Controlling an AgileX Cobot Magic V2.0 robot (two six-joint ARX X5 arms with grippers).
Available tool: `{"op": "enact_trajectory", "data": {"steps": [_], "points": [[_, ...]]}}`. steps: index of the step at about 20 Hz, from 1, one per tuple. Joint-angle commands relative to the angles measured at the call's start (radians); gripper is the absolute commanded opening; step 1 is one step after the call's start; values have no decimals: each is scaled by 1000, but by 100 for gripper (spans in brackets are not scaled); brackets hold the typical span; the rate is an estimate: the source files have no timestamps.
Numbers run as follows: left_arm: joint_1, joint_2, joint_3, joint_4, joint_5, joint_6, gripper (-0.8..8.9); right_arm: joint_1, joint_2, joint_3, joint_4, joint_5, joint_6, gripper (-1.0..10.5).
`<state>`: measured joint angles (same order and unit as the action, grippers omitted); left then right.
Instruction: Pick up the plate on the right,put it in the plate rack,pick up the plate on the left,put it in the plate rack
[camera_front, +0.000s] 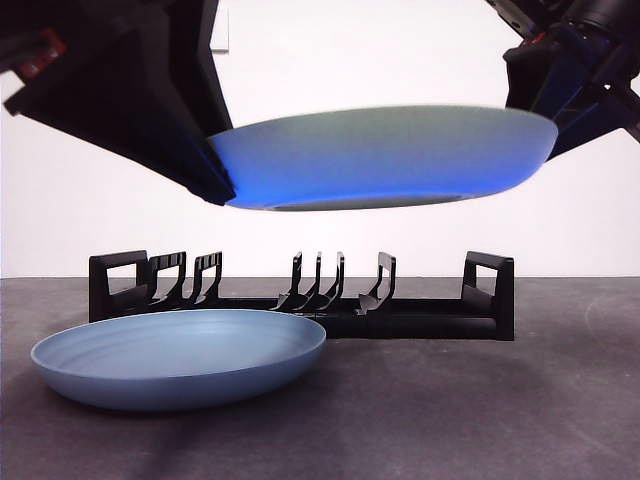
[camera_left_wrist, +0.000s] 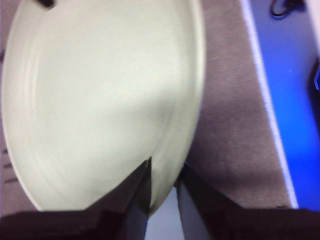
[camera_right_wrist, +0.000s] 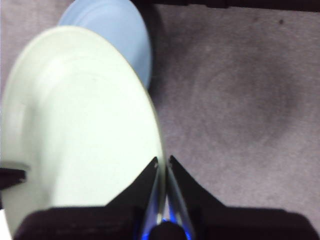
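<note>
A blue plate (camera_front: 180, 357) lies flat on the dark table (camera_front: 480, 410), nearest and to the left. Behind it stands the black plate rack (camera_front: 300, 300), every slot vacant. Above the rack a pale plate (camera_front: 385, 157) hangs level, the left gripper (camera_left_wrist: 162, 182) and right gripper (camera_right_wrist: 162, 167) each clenched on opposite rims.
</note>
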<state>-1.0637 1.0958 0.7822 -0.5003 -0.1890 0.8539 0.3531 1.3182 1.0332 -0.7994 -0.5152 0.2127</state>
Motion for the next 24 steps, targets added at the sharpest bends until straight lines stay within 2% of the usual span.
{"op": "enact_trajectory", "data": {"steps": [1, 12, 17, 24], "points": [[4, 3, 4, 12, -2, -37, -9, 3, 4, 8, 6, -37, -5, -12], [4, 3, 4, -2, 18, -39, -9, 3, 2, 65, 6, -36, -60, 12], [4, 3, 4, 0, 19, -43, -9, 2, -2, 120, 10, -34, -79, 244], [4, 3, 4, 30, 17, -107, -8, 0, -34, 172, 100, -31, -79, 257]]}}
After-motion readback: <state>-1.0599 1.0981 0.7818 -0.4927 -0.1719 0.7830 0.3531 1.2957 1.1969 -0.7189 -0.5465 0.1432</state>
